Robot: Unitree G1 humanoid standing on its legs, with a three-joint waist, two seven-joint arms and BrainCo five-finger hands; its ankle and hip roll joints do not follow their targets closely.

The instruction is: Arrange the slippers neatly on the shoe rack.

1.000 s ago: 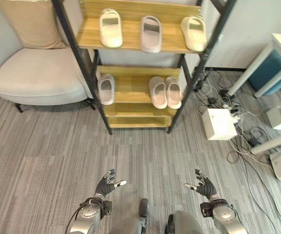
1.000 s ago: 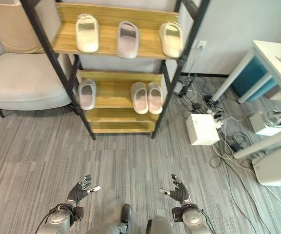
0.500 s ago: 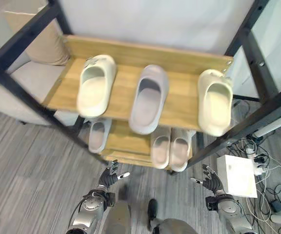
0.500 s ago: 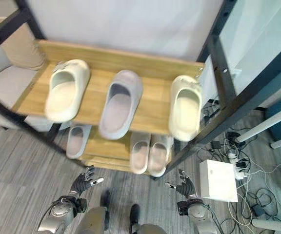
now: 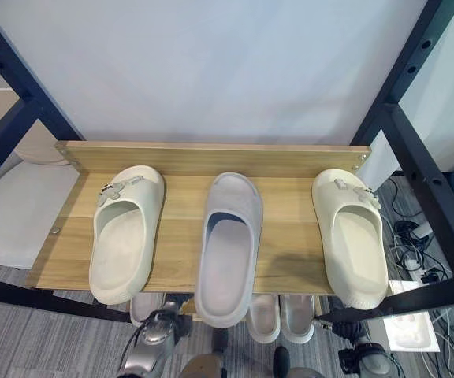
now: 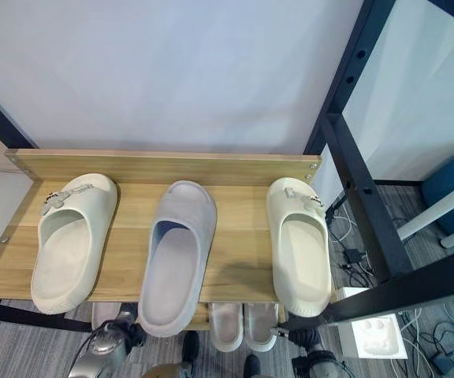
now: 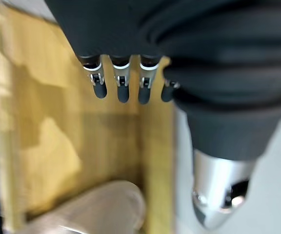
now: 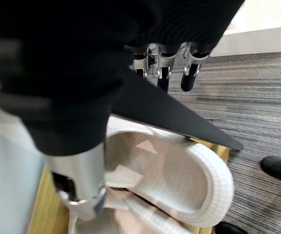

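Both hands low at the near edge of the shoe rack, three slippers on its upper shelf.
Nearest, the left hand (image 7: 121, 83) and right hand (image 8: 165, 68) hang with fingers straight and relaxed, holding nothing. Below the upper shelf (image 5: 286, 236), a pale pair (image 5: 280, 317) rests on the lower shelf. Farther, a cream slipper (image 5: 124, 232) lies left, a grey slipper (image 5: 227, 248) in the middle overhanging the near edge, another cream slipper (image 5: 351, 235) right.
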